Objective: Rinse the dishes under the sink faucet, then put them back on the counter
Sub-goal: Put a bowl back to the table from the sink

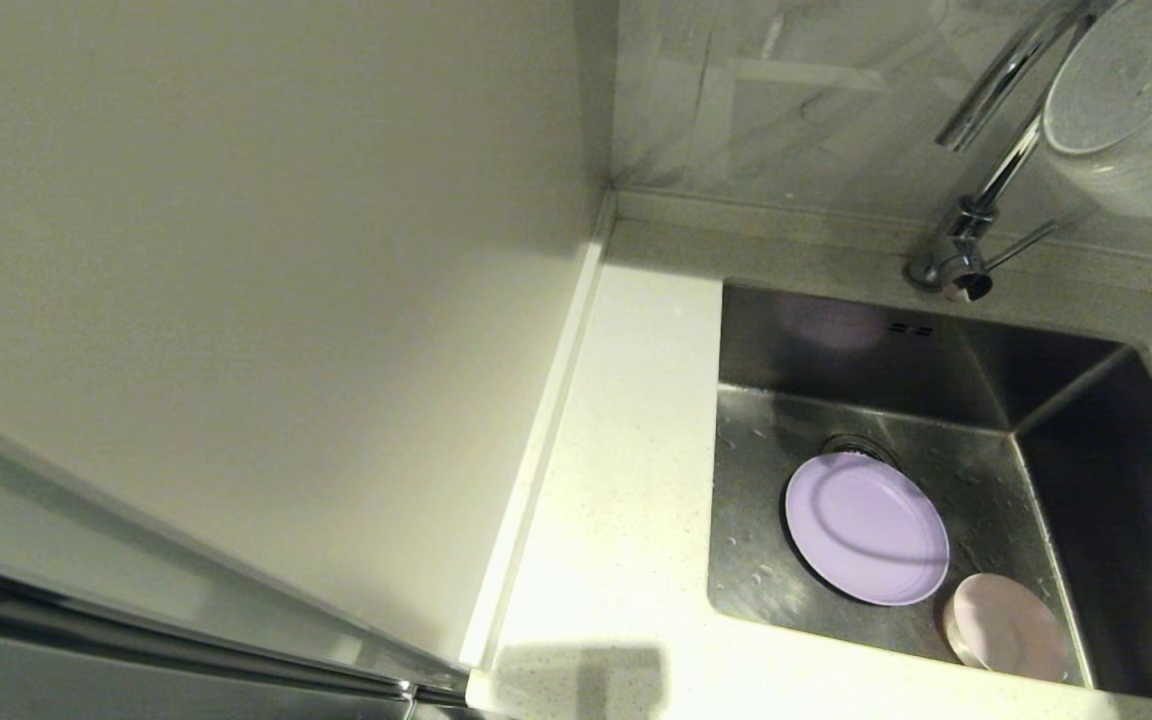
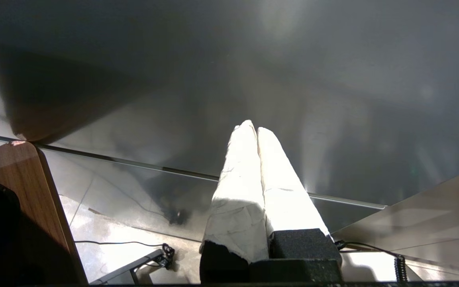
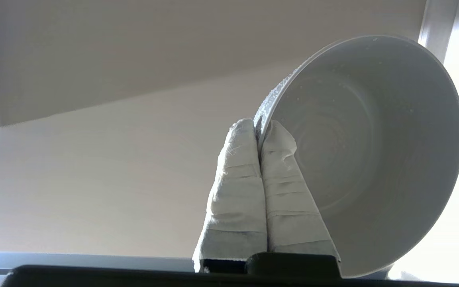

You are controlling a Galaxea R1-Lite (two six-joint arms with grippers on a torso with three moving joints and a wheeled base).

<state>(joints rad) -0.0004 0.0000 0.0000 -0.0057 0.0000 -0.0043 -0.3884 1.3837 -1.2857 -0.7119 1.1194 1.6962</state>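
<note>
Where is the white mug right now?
The mug is held up at the head view's top right, beside the faucet, above the sink. The right gripper pinches its rim, seen in the right wrist view.

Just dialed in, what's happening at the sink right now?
The right gripper is pinching the rim of the white mug, holding it up beside the faucet above the sink; its inside carries water droplets. The lavender plate and pink bowl lie in the basin, none on the counter yet. The left gripper is parked, shut and empty.
</note>
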